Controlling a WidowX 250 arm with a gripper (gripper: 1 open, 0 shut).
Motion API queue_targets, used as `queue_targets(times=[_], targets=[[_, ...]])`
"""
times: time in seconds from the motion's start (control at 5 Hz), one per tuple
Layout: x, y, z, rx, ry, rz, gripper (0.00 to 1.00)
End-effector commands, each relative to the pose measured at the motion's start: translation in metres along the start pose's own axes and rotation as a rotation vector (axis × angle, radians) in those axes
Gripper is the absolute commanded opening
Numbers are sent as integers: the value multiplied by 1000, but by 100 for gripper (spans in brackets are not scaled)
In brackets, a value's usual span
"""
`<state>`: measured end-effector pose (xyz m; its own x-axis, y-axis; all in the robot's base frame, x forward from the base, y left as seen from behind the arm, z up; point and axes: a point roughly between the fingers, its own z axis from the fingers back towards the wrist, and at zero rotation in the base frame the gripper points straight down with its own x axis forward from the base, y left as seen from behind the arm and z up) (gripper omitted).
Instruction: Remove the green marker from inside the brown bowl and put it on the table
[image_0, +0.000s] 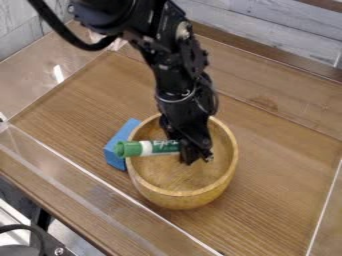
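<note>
The brown bowl (187, 180) sits near the front of the table (94, 95). The green marker (144, 149) lies level over the bowl's left rim, green cap pointing left. Its dark green barrel runs into my gripper (191, 153), which reaches down inside the bowl and is shut on the marker's right end. The black arm comes in from the upper left. The fingertips are partly hidden against the bowl's inner wall.
A blue block (123, 138) lies on the table just left of the bowl, partly under the marker's cap. Clear acrylic walls (54, 175) edge the tabletop along the front and sides.
</note>
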<state>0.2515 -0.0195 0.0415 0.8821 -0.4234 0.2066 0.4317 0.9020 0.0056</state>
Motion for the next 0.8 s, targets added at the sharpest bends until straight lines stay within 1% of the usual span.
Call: queue_targets(times=[0.0,0.4,0.6], targets=[[15,4,17,31,-68,-10,0],[11,0,18,21,-82,-8,0],[8,3,23,22,-78,0,0]])
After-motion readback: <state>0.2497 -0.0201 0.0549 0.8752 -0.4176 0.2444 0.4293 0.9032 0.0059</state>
